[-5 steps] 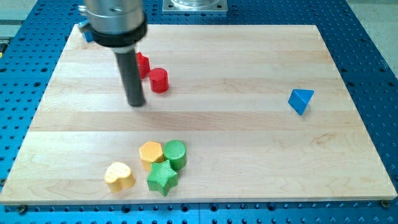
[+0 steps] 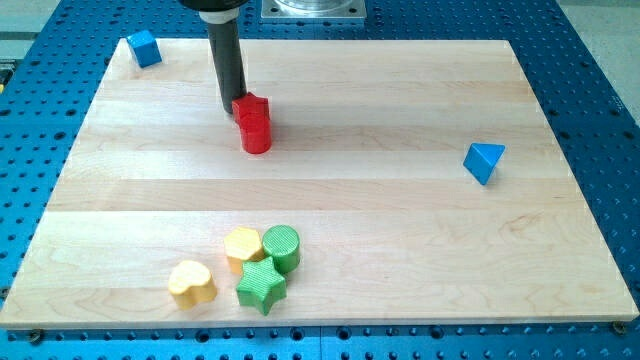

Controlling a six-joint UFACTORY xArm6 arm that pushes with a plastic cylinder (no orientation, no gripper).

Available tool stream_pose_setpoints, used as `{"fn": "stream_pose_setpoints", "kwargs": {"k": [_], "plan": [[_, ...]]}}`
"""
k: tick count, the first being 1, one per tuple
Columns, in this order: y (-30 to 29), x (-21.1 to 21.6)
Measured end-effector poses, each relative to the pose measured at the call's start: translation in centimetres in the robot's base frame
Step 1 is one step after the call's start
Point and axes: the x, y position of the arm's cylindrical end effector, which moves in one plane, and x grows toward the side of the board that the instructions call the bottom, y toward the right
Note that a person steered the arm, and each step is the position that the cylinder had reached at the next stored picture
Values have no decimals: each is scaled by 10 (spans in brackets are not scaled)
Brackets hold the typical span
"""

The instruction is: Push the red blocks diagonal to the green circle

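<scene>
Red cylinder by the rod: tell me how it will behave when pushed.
The red cylinder stands on its flat end, so it will probably slide, not roll. It looks squat, so tipping seems unlikely. My tip sits behind the other red block, which touches it, so the two may move together and the round side could slip off sideways.

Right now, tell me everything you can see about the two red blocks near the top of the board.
The two red blocks look like smooth plastic and sit pressed together in the wooden board's upper left. The one nearer the view's top looks angular, the lower one a cylinder. My tip sits against the upper one's left side.
</scene>
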Motion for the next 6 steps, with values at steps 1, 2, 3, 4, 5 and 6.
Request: {"fn": "stream_pose_setpoints", "kwargs": {"k": [1,2,3,4,5,6], "plan": [[0,19],[8,44],[44,67],[85,91],[123,107],[78,125]]}}
